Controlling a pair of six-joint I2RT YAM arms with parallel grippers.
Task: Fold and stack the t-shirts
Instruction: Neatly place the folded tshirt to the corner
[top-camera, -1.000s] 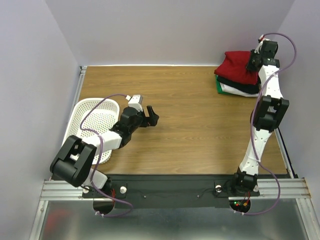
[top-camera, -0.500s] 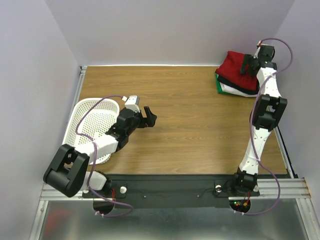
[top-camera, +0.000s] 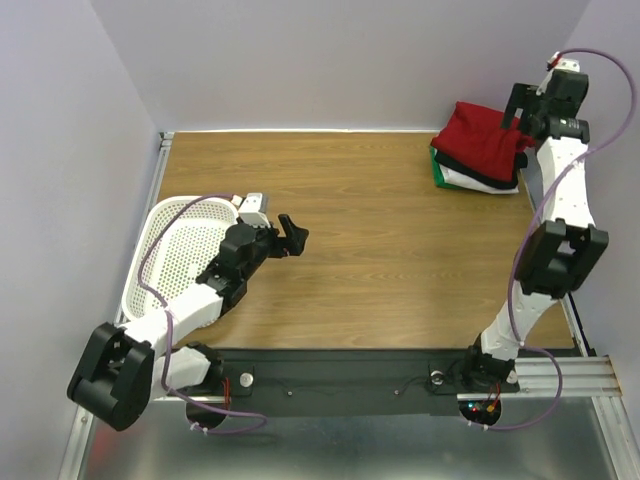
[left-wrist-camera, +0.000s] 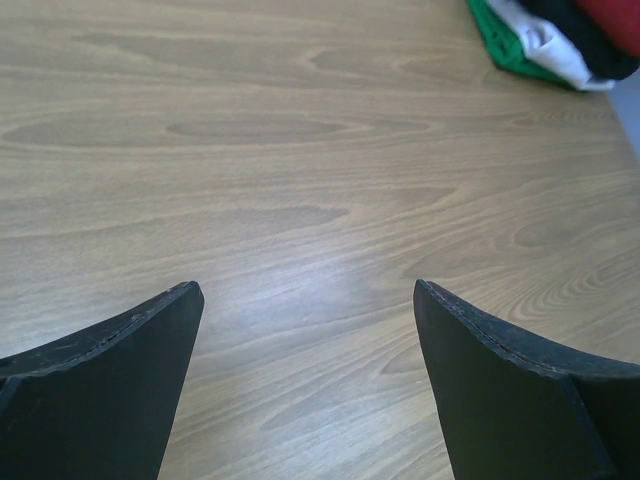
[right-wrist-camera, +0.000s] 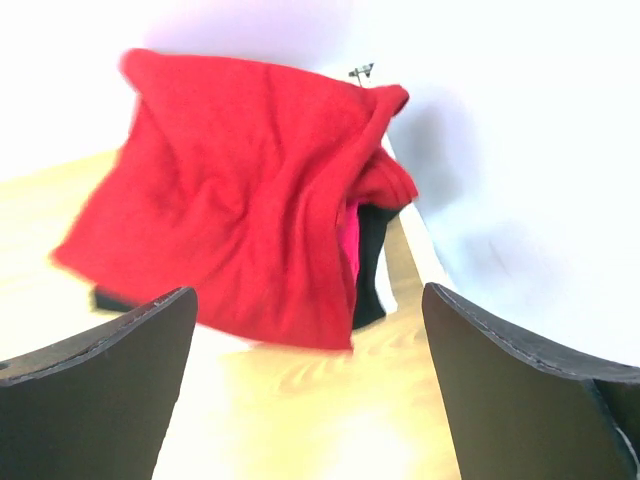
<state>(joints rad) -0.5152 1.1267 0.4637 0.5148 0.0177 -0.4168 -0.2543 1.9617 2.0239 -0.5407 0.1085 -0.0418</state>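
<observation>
The t-shirts lie folded in one stack at the table's back right corner. A dark red shirt (top-camera: 478, 135) is on top, with black (top-camera: 470, 165), white (top-camera: 475, 180) and green (top-camera: 438, 172) layers under it. My right gripper (top-camera: 520, 112) hangs open well above the stack's right edge, holding nothing. The right wrist view shows the red shirt (right-wrist-camera: 240, 190) ahead of the open gripper (right-wrist-camera: 308, 300), with a pink edge (right-wrist-camera: 350, 235) and black cloth (right-wrist-camera: 372, 260) beneath. My left gripper (top-camera: 290, 235) is open over bare wood at the left. Its wrist view (left-wrist-camera: 305, 300) shows the stack's corner (left-wrist-camera: 545, 40) far off.
A white perforated basket (top-camera: 190, 202) sits at the left edge of the table, beside the left arm. Walls close off the back and both sides. The stack lies near the right wall and the right arm's upper links.
My right gripper has opened, let go of the red shirt and risen back to the right. The left arm has drawn back a little toward the basket.
</observation>
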